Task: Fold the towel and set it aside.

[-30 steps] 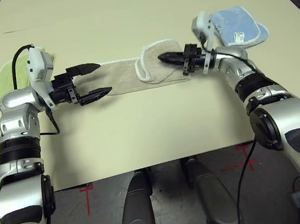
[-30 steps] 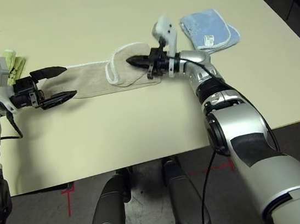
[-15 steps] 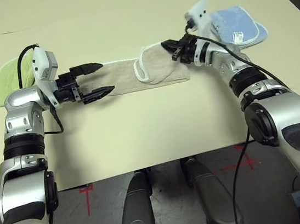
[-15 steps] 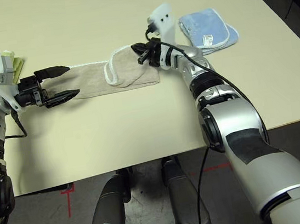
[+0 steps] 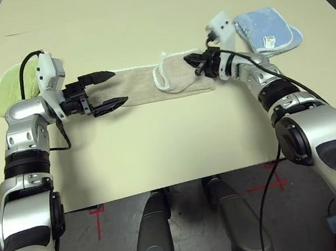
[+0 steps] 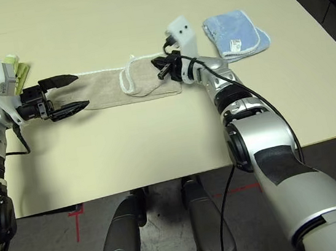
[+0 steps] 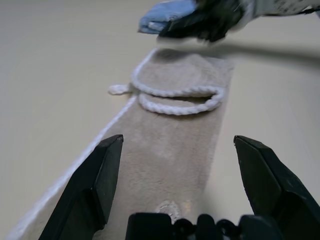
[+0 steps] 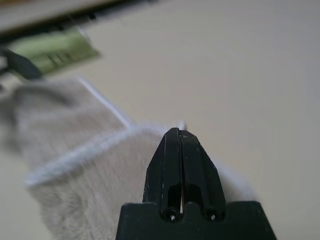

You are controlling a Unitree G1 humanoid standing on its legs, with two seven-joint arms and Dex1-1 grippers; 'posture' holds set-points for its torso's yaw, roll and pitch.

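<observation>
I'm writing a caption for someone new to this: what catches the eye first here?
The beige towel lies across the table, its right end folded over, between two silver arms. The left end effector gapes over its left end. Bright blue cloth stands out at far right.

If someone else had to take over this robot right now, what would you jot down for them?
Left gripper: open, at the towel's left end, not closed on it.
Right gripper: shut, over the towel's folded right end; no cloth between its fingers.
Beige towel: a long strip across the table, its right end folded over toward the middle.
Nearby: light green cloth on the left, folded light blue towel on the right.
Done: the right-end fold.
Left: probably fold the left end in, then set the towel aside.
</observation>
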